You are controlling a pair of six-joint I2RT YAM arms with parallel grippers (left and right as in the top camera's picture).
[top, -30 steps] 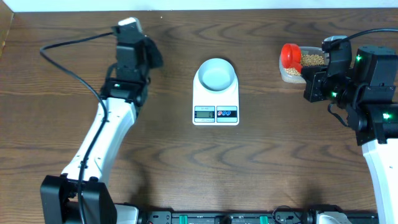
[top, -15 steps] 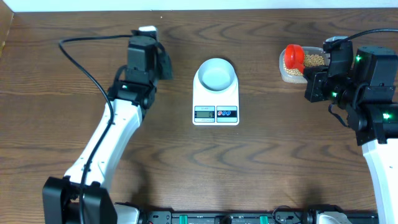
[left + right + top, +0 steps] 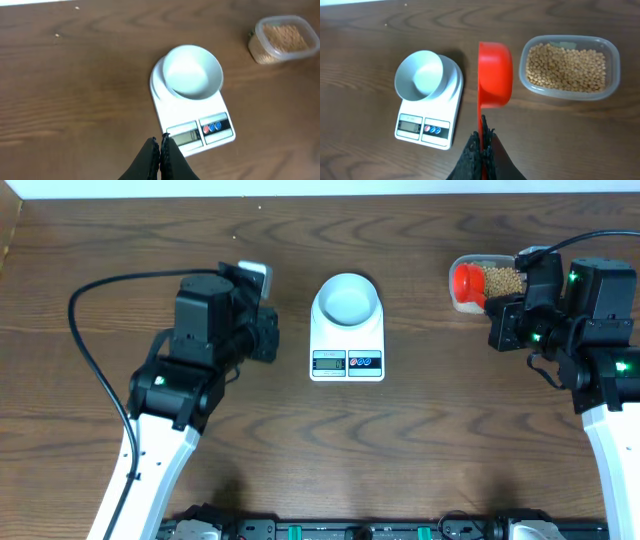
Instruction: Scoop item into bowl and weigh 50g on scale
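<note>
The digits on the display (image 3: 182, 135) of the scale (image 3: 347, 338) were too small to read in any view. The red scoop (image 3: 495, 75) kept its inside turned from the right wrist camera, so whether it carried any of the beans (image 3: 567, 67) could not be told. Its handle was lost between the closed fingers of the right pincer (image 3: 483, 131), and from overhead that pincer and the right end of the tub (image 3: 468, 307) lay hidden under the right arm (image 3: 590, 310). The left pincer (image 3: 160, 142) seemed pressed shut, though its fingers ran off the bottom edge of the left wrist view, and from overhead the left arm (image 3: 205, 330) covered it.
</note>
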